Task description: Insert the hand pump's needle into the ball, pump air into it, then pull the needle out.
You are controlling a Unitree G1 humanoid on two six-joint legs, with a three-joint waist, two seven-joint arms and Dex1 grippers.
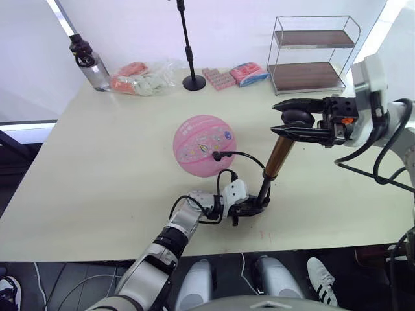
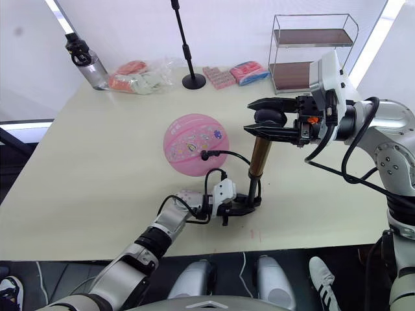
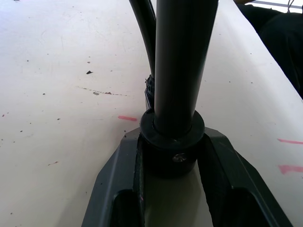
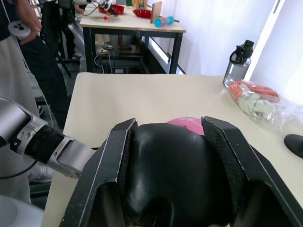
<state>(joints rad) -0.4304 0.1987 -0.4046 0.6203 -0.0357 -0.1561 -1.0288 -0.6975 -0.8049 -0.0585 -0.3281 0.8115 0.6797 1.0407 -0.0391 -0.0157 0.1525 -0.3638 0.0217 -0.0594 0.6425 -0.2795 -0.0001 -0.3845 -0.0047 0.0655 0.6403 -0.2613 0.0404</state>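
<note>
Along the far edge, left to right: water bottle (image 1: 89,63), clear bag of packets (image 1: 139,78), black stand (image 1: 189,46), pink packets (image 1: 219,78), wire shelf (image 1: 316,54), all sitting well apart from the working area.
Open room: lying bare across the left half of the table (image 1: 84,175); near edge running just below the pump's foot.
Ball: the ball (image 1: 204,146) resting round at mid-table, stickers facing the camera, well clear of every edge.
Needle: the needle (image 1: 217,155) sitting at the ball's lower right face, fitting touching the rubber; pin itself too small to make out.
Hose: thin black hose (image 1: 249,157) looping from that fitting down to the pump's base.
Left gripper: left gripper (image 1: 249,207) lying low on the table, clamping the black foot of the hand pump (image 1: 279,157).
Hand pump: standing nearly upright, leaning slightly, just right of the ball.
Right gripper: right gripper (image 1: 285,122) hanging above, fingers closing around the black T-handle (image 4: 177,170).
</note>
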